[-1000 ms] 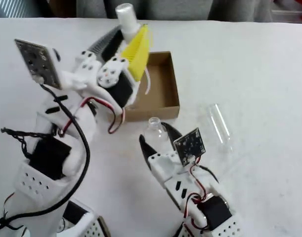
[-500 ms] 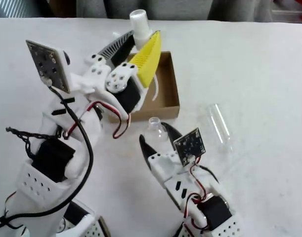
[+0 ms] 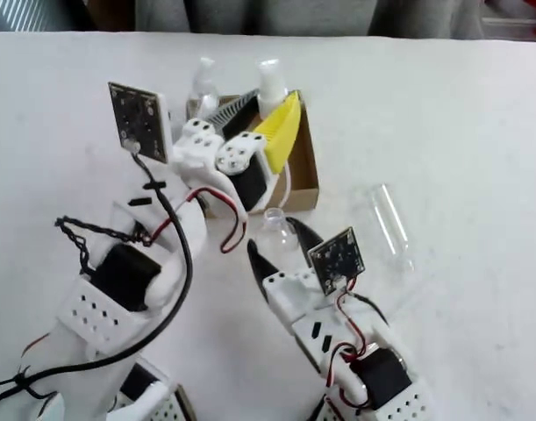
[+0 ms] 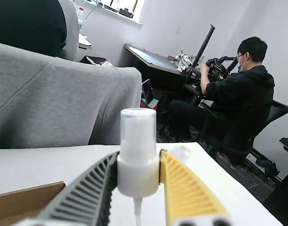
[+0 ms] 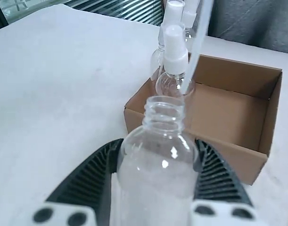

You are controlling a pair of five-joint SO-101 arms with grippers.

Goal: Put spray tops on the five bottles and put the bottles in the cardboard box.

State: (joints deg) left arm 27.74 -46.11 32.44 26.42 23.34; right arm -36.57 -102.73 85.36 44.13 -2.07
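Roughly three of five done: left gripper (image 4: pixel 138 159) clamps a spray top (image 4: pixel 137 136) over the box (image 3: pixel 308 167), right gripper (image 5: pixel 158 147) grips an uncapped bottle (image 5: pixel 158 181) just before it, three capped bottles (image 5: pixel 174 70) stand at the box's left end, one bare bottle (image 3: pixel 390 219) lies on the table (image 3: pixel 469 105).

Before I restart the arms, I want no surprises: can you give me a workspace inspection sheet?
Surface: white table.
Job's things: cardboard box with three capped bottles in it; a clear bottle lies on the table.
Clutter: nothing seen.
Grippers: left gripper shut on a spray top over the box; right gripper shut on an open bottle.
Cables: black cable and red wires loop off the arms.
Surroundings: grey seat back behind the table.
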